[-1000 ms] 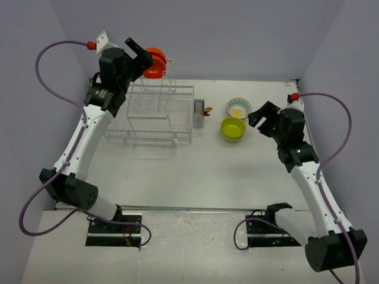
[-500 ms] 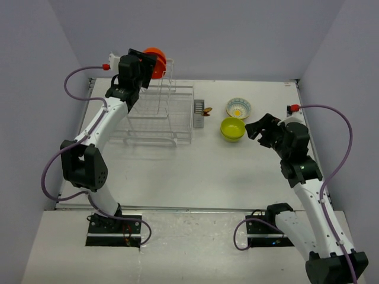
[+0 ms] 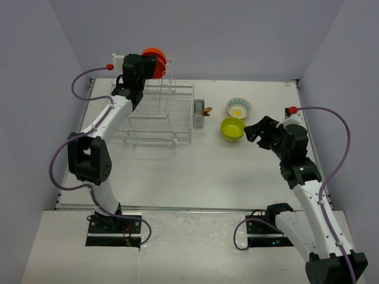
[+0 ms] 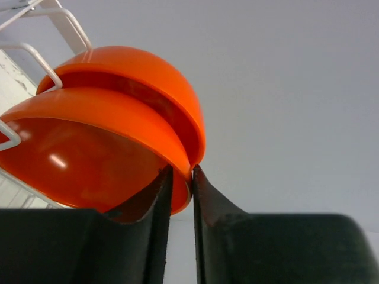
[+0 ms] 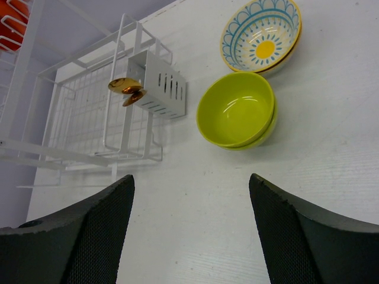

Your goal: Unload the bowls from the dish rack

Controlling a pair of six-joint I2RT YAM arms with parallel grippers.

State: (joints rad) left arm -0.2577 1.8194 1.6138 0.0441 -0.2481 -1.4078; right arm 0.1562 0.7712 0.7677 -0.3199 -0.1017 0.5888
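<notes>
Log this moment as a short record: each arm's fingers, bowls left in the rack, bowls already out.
left gripper: fingers pinching the rim of the front orange bowl
right gripper: fingers open, empty, over the table near the lime-green bowls
in rack: front orange bowl and rear orange bowl, on edge in the upper tier of the dish rack
unloaded: lime-green bowls, nested pair; patterned bowls, nested pair; both on the table, right of the cutlery basket in the top view

Orange bowls (image 3: 157,60) half hidden behind left arm (image 3: 105,118); gold items (image 5: 125,90) in cutlery basket (image 5: 160,92) unidentifiable.
</notes>
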